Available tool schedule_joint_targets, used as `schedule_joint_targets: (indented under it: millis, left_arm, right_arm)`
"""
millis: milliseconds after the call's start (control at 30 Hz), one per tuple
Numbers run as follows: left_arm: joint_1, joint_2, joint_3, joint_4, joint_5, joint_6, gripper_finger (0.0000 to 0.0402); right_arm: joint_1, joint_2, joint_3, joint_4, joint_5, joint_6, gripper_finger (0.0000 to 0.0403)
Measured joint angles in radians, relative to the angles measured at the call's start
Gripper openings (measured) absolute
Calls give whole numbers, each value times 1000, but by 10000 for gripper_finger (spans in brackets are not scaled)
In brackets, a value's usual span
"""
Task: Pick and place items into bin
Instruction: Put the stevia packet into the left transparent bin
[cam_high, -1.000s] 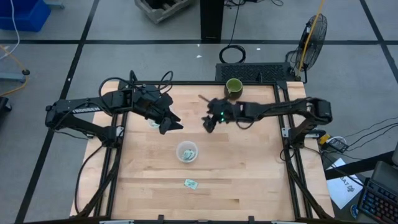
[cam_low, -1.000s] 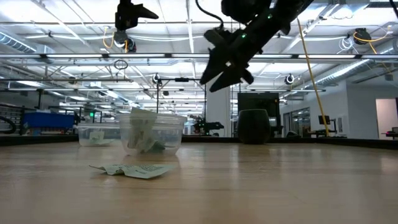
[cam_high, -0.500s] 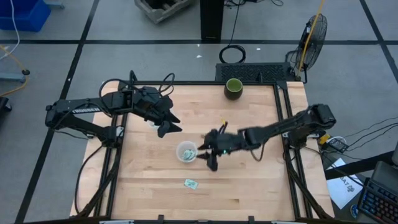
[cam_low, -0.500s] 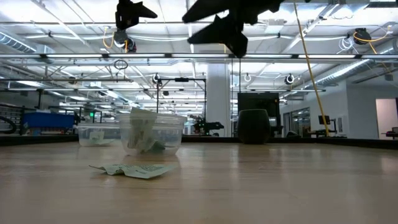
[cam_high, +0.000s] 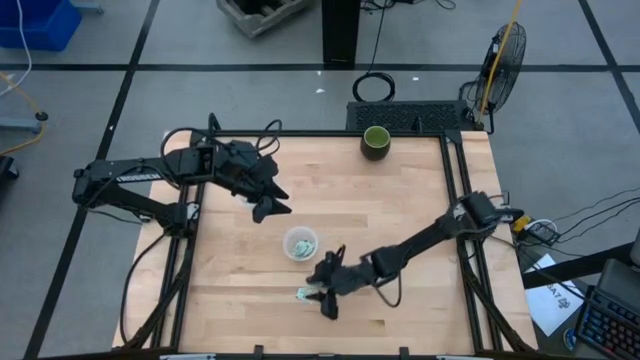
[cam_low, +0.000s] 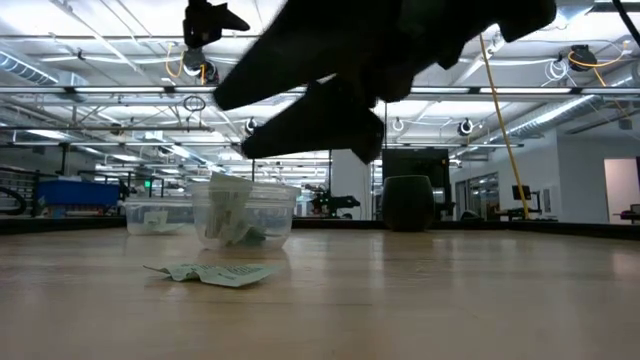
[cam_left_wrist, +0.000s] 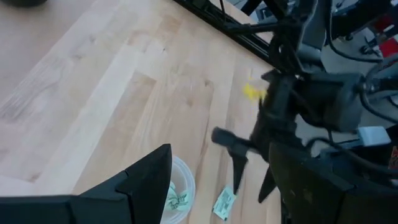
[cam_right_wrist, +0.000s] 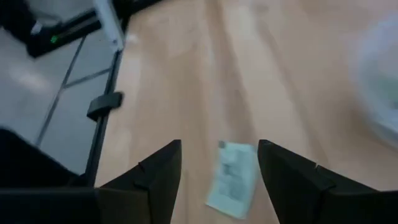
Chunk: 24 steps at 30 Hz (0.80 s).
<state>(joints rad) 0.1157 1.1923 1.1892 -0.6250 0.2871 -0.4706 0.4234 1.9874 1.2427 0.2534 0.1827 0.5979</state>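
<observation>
Light green-and-white packet (cam_right_wrist: 232, 178), clear cup (cam_high: 300, 243), dark green mug (cam_high: 376, 140)

Two black jointed arms, looping black cables

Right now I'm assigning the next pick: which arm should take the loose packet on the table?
Right. Its open end effector hangs directly over the packet; the left end effector waits across the table, beyond the clear cup.

Industrial lab: truss ceiling (cam_low: 560, 95), strip lights
</observation>
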Motion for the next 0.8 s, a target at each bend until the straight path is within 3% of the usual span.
schedule_joint_targets:
  millis: [267,600,800]
  left_arm:
    - [-10,0,-1,-16,-1,-28,276]
    - [-77,0,-1,-16,-33,-46,276]
    - [-93,0,-1,-11,-63,-48,276]
  right_arm:
    - [49,152,214,-229,35,-223,217]
    - [59,188,222,-359,133,-161,215]
    - [44,203,224,-417,131,-145,194]
